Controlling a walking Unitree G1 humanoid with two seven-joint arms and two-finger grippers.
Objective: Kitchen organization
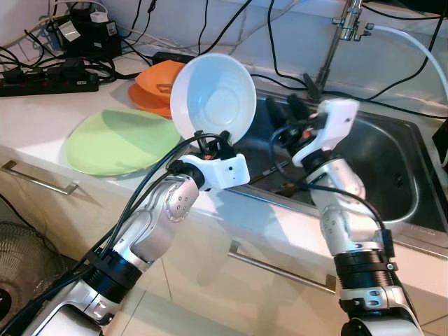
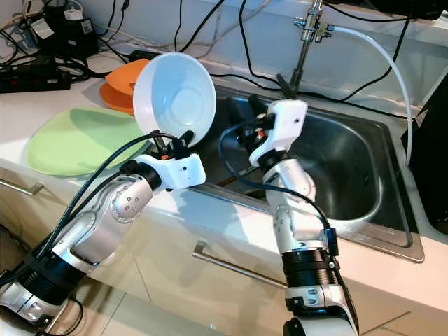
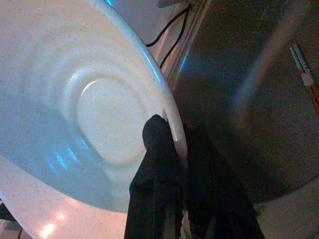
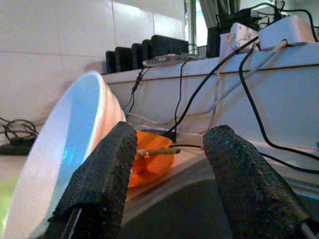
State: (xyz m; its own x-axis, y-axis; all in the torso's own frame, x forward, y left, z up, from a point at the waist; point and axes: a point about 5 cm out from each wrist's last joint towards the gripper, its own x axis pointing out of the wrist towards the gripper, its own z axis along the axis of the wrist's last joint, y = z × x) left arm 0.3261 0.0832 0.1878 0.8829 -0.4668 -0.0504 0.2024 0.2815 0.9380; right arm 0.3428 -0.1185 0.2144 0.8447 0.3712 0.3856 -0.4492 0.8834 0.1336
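My left gripper [image 1: 212, 142] is shut on the lower rim of a white bowl [image 1: 213, 94], which it holds tilted on edge in the air, its hollow facing me, above the counter at the left edge of the steel sink [image 1: 392, 161]. In the left wrist view the two black fingers [image 3: 157, 149] pinch the bowl's rim [image 3: 169, 109]. My right gripper [image 1: 285, 108] hangs open over the sink just right of the bowl, with nothing between its fingers [image 4: 104, 174]. A green plate [image 1: 119, 140] and stacked orange plates [image 1: 157, 87] lie on the counter to the left.
A faucet [image 1: 346, 28] with a white hose rises behind the sink. Chopsticks [image 3: 305, 74] lie in the sink basin. Power strips and black cables [image 1: 49, 80] crowd the back of the counter. Drawer handles [image 1: 280, 269] run below the counter edge, and a fan [image 1: 21, 266] stands low on the left.
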